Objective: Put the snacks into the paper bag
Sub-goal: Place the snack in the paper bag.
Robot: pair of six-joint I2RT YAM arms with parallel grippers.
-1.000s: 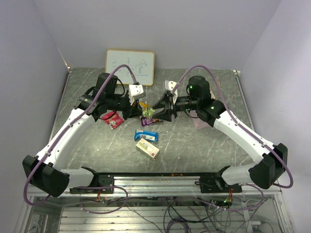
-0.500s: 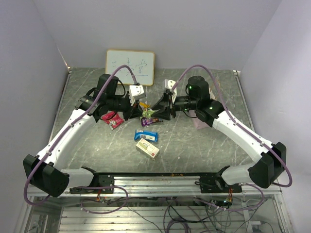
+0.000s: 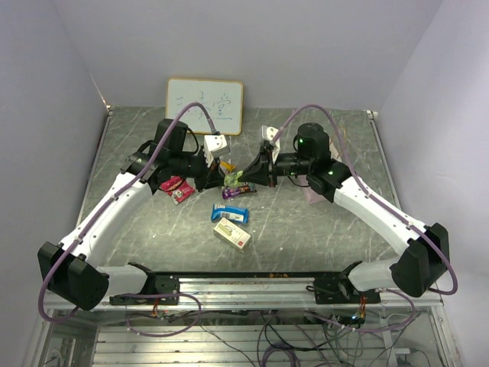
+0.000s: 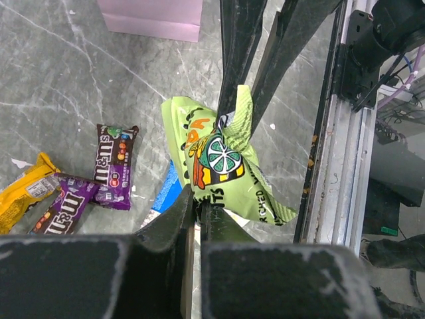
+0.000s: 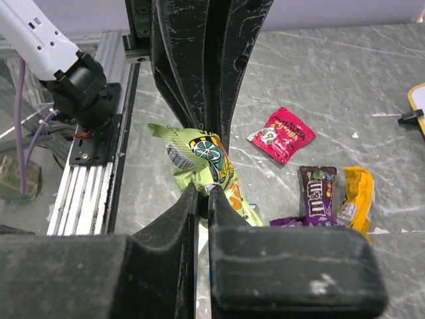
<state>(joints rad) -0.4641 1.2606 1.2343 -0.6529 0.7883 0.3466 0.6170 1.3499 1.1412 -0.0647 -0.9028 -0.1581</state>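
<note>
Both grippers are shut on one green lime-print snack packet (image 3: pixel 233 177) and hold it between them above the table. My left gripper (image 3: pixel 218 177) pinches one end (image 4: pixel 219 163), and my right gripper (image 3: pixel 247 176) pinches the other end (image 5: pixel 199 159). The pale pink paper bag (image 3: pixel 312 192) lies to the right, mostly hidden under the right arm; its edge shows in the left wrist view (image 4: pixel 151 16). On the table lie a pink packet (image 3: pixel 177 188), a purple packet (image 3: pixel 238 190), a blue-white bar (image 3: pixel 230 214), a cream box (image 3: pixel 232 234) and an orange wrapper (image 3: pixel 226 164).
A white writing board (image 3: pixel 205 105) leans on the back wall. The metal rail (image 3: pixel 244 279) runs along the near table edge. The purple-brown packet (image 5: pixel 317 193) and yellow wrapper (image 5: pixel 356 193) lie under the held packet, and the pink packet lies off to the left.
The right gripper has closed in on the green packet and turned slightly. The left gripper holds the packet almost in place. The snacks on the table have not moved.
</note>
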